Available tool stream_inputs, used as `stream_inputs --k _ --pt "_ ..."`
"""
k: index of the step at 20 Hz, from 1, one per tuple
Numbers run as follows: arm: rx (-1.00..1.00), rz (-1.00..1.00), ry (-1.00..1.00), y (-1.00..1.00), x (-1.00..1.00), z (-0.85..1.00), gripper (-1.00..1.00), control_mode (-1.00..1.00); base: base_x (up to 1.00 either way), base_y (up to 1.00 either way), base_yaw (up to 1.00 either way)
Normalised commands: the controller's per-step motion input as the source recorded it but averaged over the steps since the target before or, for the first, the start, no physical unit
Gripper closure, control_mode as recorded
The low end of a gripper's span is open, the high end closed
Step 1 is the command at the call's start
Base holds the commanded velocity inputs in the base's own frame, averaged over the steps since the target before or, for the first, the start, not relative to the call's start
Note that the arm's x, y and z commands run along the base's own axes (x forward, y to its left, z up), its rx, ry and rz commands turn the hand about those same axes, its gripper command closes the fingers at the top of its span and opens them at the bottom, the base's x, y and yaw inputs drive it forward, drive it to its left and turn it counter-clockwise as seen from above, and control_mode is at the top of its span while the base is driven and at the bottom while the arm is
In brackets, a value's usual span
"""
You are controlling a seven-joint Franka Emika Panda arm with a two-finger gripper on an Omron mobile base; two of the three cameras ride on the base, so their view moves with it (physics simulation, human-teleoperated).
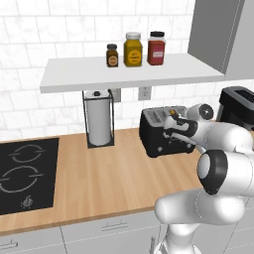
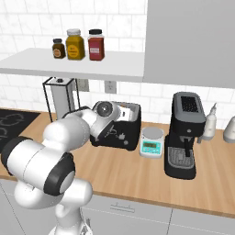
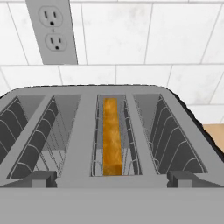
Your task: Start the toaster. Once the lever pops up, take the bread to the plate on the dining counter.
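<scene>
The black toaster (image 1: 158,133) (image 2: 125,131) stands on the wall-side wooden worktop under a shelf. In the hand view its silvery slotted top (image 3: 83,131) is seen close up, with the tan bread (image 3: 111,136) standing on edge deep in the middle slot. My gripper (image 3: 113,178) hovers over the toaster's near edge, open wide, its two dark fingertips (image 3: 41,177) apart and nothing between them. From the base views the hand (image 1: 179,124) (image 2: 108,112) sits right at the toaster's top. The plate and the dining counter are out of view.
A paper towel holder (image 1: 99,119) stands left of the toaster, a black cooktop (image 1: 25,173) further left. To the right are a small scale (image 2: 152,141), a tall coffee machine (image 2: 186,133) and a spray bottle (image 2: 210,121). The shelf (image 1: 133,74) overhead carries three jars.
</scene>
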Motion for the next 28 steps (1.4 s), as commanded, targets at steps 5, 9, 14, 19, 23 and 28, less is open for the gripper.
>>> stream_inputs --k 5,9,14,19,23,28 --pt "0.0 0.0 0.0 0.0 0.0 0.0 -1.0 -1.0 0.0 0.0 0.0" --pt "0.0 0.0 0.0 0.0 0.0 0.0 -1.0 -1.0 0.0 0.0 0.0" --pt "0.0 0.0 0.0 0.0 0.0 0.0 -1.0 -1.0 0.0 0.0 0.0" --pt "0.0 0.0 0.0 0.0 0.0 0.0 -1.0 -1.0 0.0 0.0 0.0" --pt "0.0 0.0 0.0 0.0 0.0 0.0 -1.0 -1.0 0.0 0.0 0.0" --pt "0.0 0.0 0.0 0.0 0.0 0.0 -1.0 -1.0 0.0 0.0 0.0"
